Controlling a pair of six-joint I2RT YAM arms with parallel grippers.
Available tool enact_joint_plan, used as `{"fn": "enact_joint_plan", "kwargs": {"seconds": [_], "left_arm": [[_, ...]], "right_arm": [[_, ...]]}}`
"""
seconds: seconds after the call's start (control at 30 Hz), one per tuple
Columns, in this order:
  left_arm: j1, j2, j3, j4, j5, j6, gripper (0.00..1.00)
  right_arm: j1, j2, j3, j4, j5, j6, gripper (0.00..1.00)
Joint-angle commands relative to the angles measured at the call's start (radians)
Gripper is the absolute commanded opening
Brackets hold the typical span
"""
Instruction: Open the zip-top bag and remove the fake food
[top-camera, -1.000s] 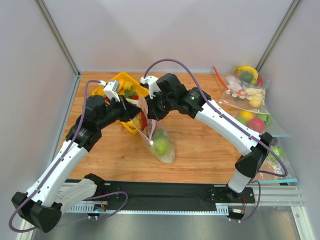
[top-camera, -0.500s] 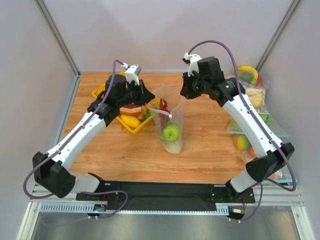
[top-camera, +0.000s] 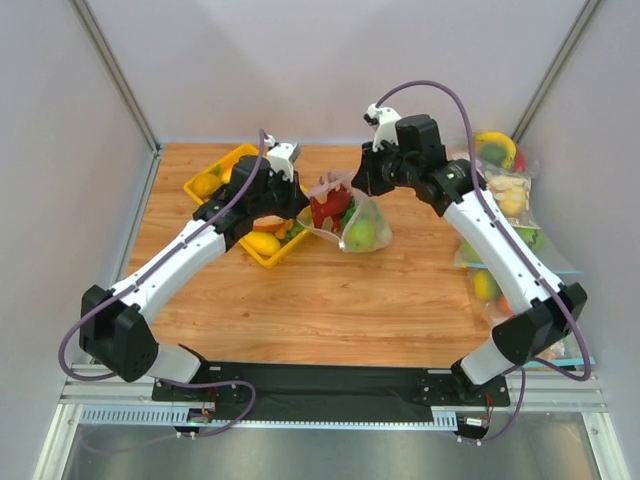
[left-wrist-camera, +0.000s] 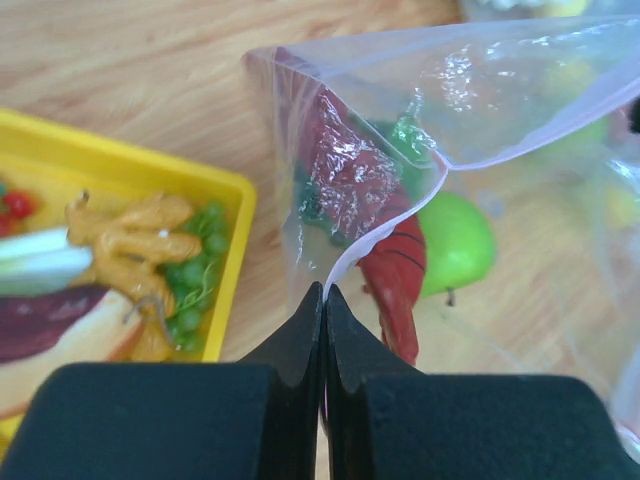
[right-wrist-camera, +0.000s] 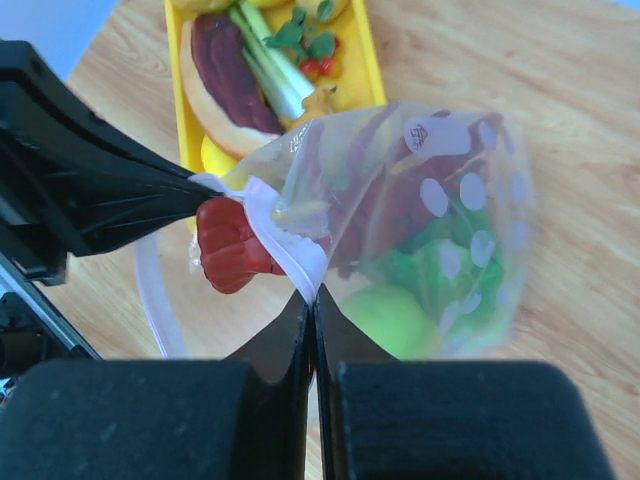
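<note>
Near the middle of the table's (top-camera: 300, 290) far edge, the zip-top bag (top-camera: 368, 222) is held between left hand (left-wrist-camera: 322, 295) and right hand (right-wrist-camera: 312, 300), each pinched shut on an opposite lip, its mouth stretched between them and the red lobster (top-camera: 328, 208) poking out nearer the left hand.

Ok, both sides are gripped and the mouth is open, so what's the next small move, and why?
Probably tip the zip-top bag mouth-down a little. Both jaws are pinched shut on opposite lips, the mouth gapes between them, and the red lobster already pokes a claw out, with the green fruit deeper inside; a gentle tilt should let them slide out.
</note>
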Motion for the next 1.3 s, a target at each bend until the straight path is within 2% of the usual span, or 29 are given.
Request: {"fn": "enact_joint_plan", "kwargs": {"seconds": [0.0, 0.13, 0.27, 0.33, 0.4, 0.5, 0.6, 0.67, 0.73, 0.83, 1.07, 1.17, 1.27], "left_arm": [[0.004, 0.039, -0.06, -0.062, -0.117, 0.048, 0.0], [0.004, 0.007, -0.115, -0.068, -0.258, 0.031, 0.0], [0.003, -0.056, -0.158, -0.065, -0.317, -0.022, 0.02], [-0.008, -0.111, -0.202, -0.05, -0.367, -0.042, 0.12], [-0.034, -0.152, -0.239, -0.04, -0.439, -0.065, 0.29], [-0.052, -0.252, -0.274, -0.023, -0.508, -0.087, 0.41], [-0.056, -0.303, -0.328, 0.073, -0.406, -0.11, 0.43], [-0.056, -0.315, -0.354, 0.149, -0.27, -0.151, 0.43], [-0.056, -0.285, -0.354, 0.181, -0.175, -0.195, 0.43], [-0.056, -0.23, -0.333, 0.181, -0.113, -0.225, 0.42], [-0.059, -0.211, -0.341, 0.139, -0.077, -0.268, 0.41], [-0.078, -0.242, -0.362, 0.127, -0.077, -0.265, 0.41], [-0.117, -0.315, -0.416, 0.191, -0.086, -0.245, 0.43]], "right_arm": [[0.03, 0.043, -0.055, 0.116, -0.085, 0.048, 0.0], [0.079, 0.069, -0.081, 0.151, -0.101, 0.052, 0.0], [0.113, 0.075, -0.109, 0.2, -0.116, 0.072, 0.0], [0.116, 0.083, -0.113, 0.216, -0.121, 0.081, 0.0], [0.121, 0.099, -0.11, 0.216, -0.124, 0.084, 0.0], [0.124, 0.113, -0.109, 0.214, -0.13, 0.086, 0.0], [0.127, 0.118, -0.103, 0.217, -0.134, 0.086, 0.0], [0.13, 0.118, -0.103, 0.22, -0.138, 0.086, 0.0], [0.13, 0.126, -0.1, 0.216, -0.138, 0.086, 0.0], [0.134, 0.132, -0.098, 0.214, -0.142, 0.089, 0.0], [0.137, 0.123, -0.112, 0.217, -0.138, 0.089, 0.0], [0.139, 0.126, -0.112, 0.219, -0.131, 0.086, 0.0], [0.139, 0.136, -0.107, 0.217, -0.121, 0.086, 0.0]]}}
